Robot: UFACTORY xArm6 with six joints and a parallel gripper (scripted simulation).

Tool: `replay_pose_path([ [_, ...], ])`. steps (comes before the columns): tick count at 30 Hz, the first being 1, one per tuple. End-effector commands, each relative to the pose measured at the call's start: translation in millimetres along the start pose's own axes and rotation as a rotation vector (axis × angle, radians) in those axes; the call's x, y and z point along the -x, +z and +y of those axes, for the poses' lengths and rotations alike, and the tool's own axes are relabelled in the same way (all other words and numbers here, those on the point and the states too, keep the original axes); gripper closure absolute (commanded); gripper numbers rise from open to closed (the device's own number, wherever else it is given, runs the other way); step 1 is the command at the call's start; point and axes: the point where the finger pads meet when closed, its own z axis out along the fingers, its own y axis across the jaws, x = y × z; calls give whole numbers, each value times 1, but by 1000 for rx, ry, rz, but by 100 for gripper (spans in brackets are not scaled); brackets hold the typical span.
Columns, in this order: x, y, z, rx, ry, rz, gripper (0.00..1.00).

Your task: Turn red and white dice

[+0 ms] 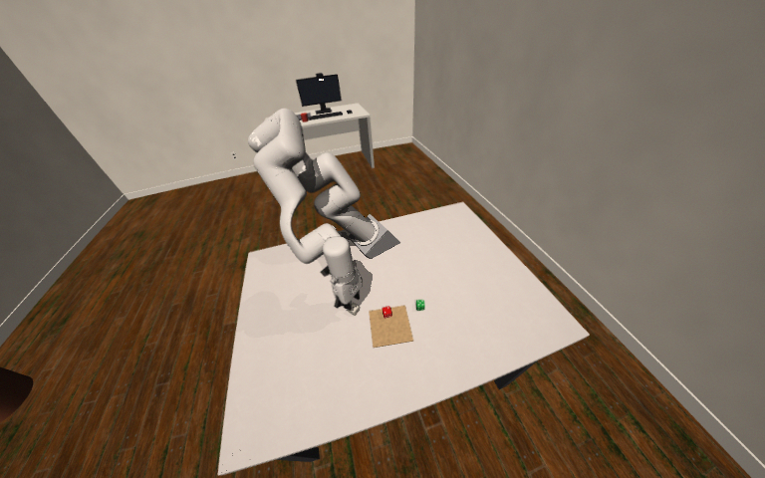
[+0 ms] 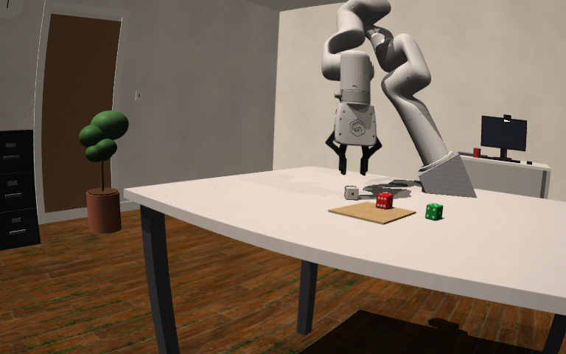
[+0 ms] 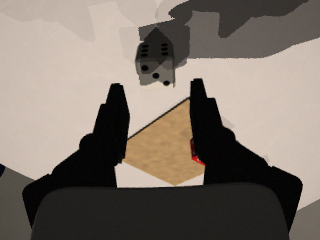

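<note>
My gripper [image 1: 347,303] [image 2: 353,172] [image 3: 158,97] is part open and empty, pointing down above the white die. The white die [image 1: 354,310] [image 2: 351,192] [image 3: 156,70] lies flat on the table off the mat, partly in shadow. Its top seems to show 3; one side shows 6 in the wrist view, another 1 in the exterior view. The red die [image 1: 386,312] [image 2: 384,200] [image 3: 198,160] lies on the mat [image 1: 391,332] [image 2: 359,212] [image 3: 155,150] near its edge. A side shows 6; its top is too small to read. The right finger partly hides it in the wrist view.
The green die [image 1: 419,305] [image 2: 434,212] lies on the table [image 1: 479,282] [image 2: 271,217] beside the mat, on the red die's side, with 4 on a side face. The arm's base [image 1: 381,242] [image 2: 448,177] stands behind the dice.
</note>
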Motion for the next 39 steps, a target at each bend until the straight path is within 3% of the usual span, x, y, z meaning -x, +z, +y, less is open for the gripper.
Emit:
replay_pose_path([
  [1, 1, 7, -2, -3, 1, -2, 53],
  [18, 0, 20, -2, -3, 1, -2, 53],
  [39, 0, 22, -2, -3, 1, -2, 53],
])
